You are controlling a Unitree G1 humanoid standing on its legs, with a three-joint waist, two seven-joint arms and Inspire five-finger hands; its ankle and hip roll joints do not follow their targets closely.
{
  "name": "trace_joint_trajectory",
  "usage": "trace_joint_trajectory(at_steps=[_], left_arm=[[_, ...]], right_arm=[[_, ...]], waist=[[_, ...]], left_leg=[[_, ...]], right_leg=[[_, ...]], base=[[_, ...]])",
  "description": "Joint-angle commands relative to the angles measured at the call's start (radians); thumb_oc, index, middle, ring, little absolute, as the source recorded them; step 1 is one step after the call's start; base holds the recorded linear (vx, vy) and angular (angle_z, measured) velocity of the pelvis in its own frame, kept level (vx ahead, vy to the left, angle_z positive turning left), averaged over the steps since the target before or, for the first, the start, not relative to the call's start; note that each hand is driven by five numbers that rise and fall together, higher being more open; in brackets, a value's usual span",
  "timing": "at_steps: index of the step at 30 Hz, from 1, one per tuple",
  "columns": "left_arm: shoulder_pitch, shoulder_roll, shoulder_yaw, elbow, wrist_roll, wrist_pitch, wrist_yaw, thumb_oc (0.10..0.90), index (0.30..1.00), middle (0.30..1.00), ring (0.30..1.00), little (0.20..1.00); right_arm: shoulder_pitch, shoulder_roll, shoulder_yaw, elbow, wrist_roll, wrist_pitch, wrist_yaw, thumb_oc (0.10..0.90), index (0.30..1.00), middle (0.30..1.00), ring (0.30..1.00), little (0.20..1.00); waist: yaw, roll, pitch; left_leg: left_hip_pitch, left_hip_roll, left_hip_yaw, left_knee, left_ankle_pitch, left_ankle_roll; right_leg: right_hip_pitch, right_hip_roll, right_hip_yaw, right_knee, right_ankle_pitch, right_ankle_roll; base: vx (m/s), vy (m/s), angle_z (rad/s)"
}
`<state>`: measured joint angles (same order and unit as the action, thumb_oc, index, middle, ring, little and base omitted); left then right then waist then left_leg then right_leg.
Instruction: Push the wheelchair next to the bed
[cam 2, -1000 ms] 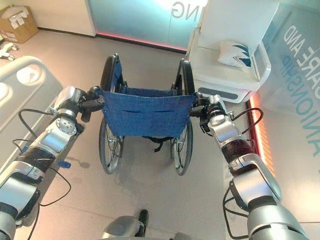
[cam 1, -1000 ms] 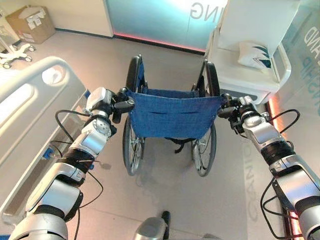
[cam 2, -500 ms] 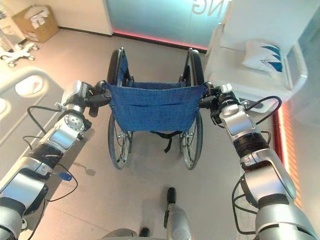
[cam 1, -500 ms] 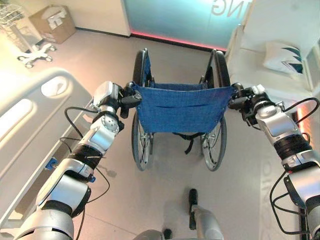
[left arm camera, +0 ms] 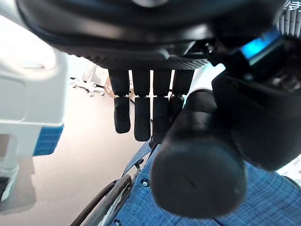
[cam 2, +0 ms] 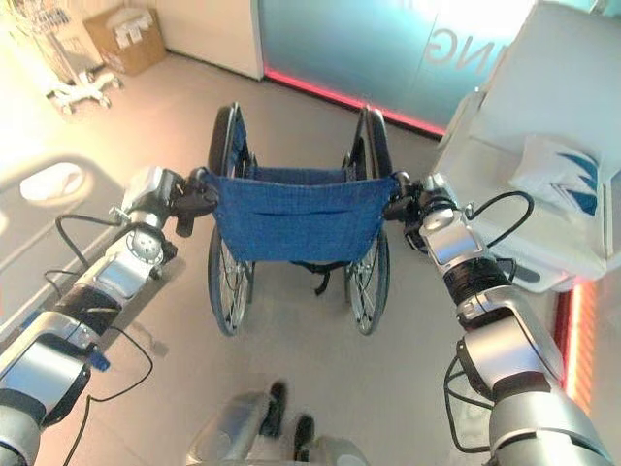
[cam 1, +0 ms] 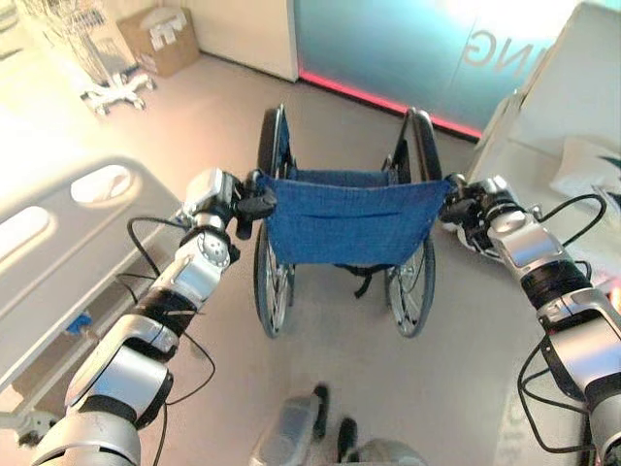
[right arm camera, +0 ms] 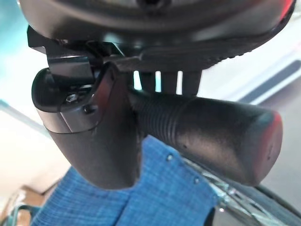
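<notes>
You've got the left hand (cam 1: 247, 202) wrapped on the wheelchair (cam 1: 344, 218) left grip (left arm camera: 197, 165), right hand (cam 2: 406, 206) curled round the right grip (right arm camera: 207, 129). Bed (cam 1: 58, 252) sits just beside on your left, chair facing the glass wall (cam 1: 388, 44).

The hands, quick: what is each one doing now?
Left hand: closed on the wheelchair's left push handle.
Right hand: closed on the right push handle.
</notes>
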<state>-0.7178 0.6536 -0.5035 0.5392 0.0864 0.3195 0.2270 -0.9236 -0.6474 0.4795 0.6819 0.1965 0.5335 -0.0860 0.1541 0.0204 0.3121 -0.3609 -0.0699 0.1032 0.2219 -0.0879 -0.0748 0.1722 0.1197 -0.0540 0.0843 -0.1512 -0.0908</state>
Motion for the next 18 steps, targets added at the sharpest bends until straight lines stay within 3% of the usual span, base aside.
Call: trace_joint_trajectory(at_steps=[1, 3, 5, 6, 8, 9, 13, 16, 18], left_arm=[[0.076, -0.01, -0.013, -0.03, 0.041, -0.119, -0.078, 0.4, 0.3, 0.3, 0.3, 0.3], [0.093, 0.013, 0.01, -0.03, 0.051, -0.139, -0.087, 0.4, 0.3, 0.3, 0.3, 0.3], [0.101, 0.045, 0.013, -0.033, 0.058, -0.145, -0.124, 0.4, 0.3, 0.3, 0.3, 0.3], [0.111, 0.055, 0.014, -0.048, 0.071, -0.141, -0.138, 0.4, 0.3, 0.3, 0.3, 0.3], [0.142, 0.083, 0.019, -0.083, 0.093, -0.135, -0.163, 0.4, 0.3, 0.3, 0.3, 0.3], [0.155, 0.089, 0.017, -0.086, 0.102, -0.139, -0.167, 0.4, 0.3, 0.3, 0.3, 0.3], [0.159, 0.107, 0.001, -0.097, 0.119, -0.168, -0.169, 0.4, 0.3, 0.3, 0.3, 0.3], [0.129, 0.124, -0.01, -0.11, 0.126, -0.178, -0.174, 0.4, 0.3, 0.3, 0.3, 0.3], [0.118, 0.124, -0.019, -0.117, 0.121, -0.179, -0.169, 0.4, 0.3, 0.3, 0.3, 0.3]], right_arm=[[0.009, -0.047, 0.09, -0.097, -0.147, -0.081, 0.113, 0.4, 0.3, 0.3, 0.3, 0.3], [-0.013, -0.036, 0.094, -0.049, -0.163, -0.114, 0.131, 0.4, 0.3, 0.3, 0.3, 0.3], [0.014, -0.025, 0.078, -0.034, -0.173, -0.133, 0.158, 0.4, 0.3, 0.3, 0.3, 0.3], [0.038, -0.023, 0.073, -0.035, -0.168, -0.145, 0.156, 0.4, 0.3, 0.3, 0.3, 0.3], [0.095, -0.033, 0.063, -0.074, -0.179, -0.16, 0.16, 0.4, 0.3, 0.3, 0.3, 0.3], [0.103, -0.038, 0.062, -0.084, -0.194, -0.161, 0.173, 0.4, 0.3, 0.3, 0.3, 0.3], [0.059, -0.038, 0.082, -0.076, -0.236, -0.154, 0.18, 0.4, 0.3, 0.3, 0.3, 0.3], [-0.003, -0.048, 0.107, -0.061, -0.237, -0.147, 0.169, 0.4, 0.3, 0.3, 0.3, 0.3], [-0.045, -0.067, 0.129, -0.061, -0.254, -0.133, 0.185, 0.4, 0.3, 0.3, 0.3, 0.3]], waist=[[0.004, -0.006, 0.035], [0.019, 0.004, 0.003], [0.047, -0.016, -0.024], [0.061, -0.029, -0.041], [0.072, -0.042, -0.067], [0.069, -0.046, -0.068], [0.064, -0.052, -0.046], [0.04, -0.073, -0.005], [0.015, -0.098, 0.012]], left_leg=[[0.02, -0.015, 0.01, -0.099, 0.282, 0.027], [0.056, 0.005, 0.05, -0.103, 0.225, 0.069], [0.057, -0.007, 0.021, -0.056, 0.166, 0.113], [0.068, -0.005, 0.027, -0.06, 0.155, 0.13], [0.118, -0.005, 0.022, -0.078, 0.147, 0.149], [0.14, -0.007, 0.013, -0.077, 0.135, 0.153], [0.19, 0.001, -0.042, -0.05, 0.093, 0.147], [0.247, -0.009, -0.136, -0.03, 0.034, 0.145], [0.275, -0.031, -0.195, -0.011, -0.022, 0.147]], right_leg=[[-0.026, -0.029, -0.044, 0.081, 0.001, 0.095], [-0.042, -0.032, -0.051, 0.152, -0.057, 0.101], [-0.022, -0.059, -0.062, 0.261, -0.083, 0.118], [-0.013, -0.075, -0.086, 0.346, -0.052, 0.142], [-0.05, -0.122, -0.123, 0.516, 0.091, 0.215], [-0.075, -0.139, -0.127, 0.55, 0.108, 0.228], [-0.176, -0.197, -0.18, 0.368, 0.098, 0.208], [-0.296, -0.265, -0.161, 0.21, 0.189, 0.208], [-0.348, -0.314, -0.115, 0.061, 0.286, 0.24]], base=[[0.45, 0.132, -0.81], [0.42, 0.15, -0.69], [0.48, 0.093, -0.51], [0.49, 0.073, -0.42], [0.52, 0.084, -0.06], [0.53, 0.039, -0.14], [0.35, -0.139, -0.13], [0.23, -0.291, 0.28], [0.39, -0.333, 0.86]])
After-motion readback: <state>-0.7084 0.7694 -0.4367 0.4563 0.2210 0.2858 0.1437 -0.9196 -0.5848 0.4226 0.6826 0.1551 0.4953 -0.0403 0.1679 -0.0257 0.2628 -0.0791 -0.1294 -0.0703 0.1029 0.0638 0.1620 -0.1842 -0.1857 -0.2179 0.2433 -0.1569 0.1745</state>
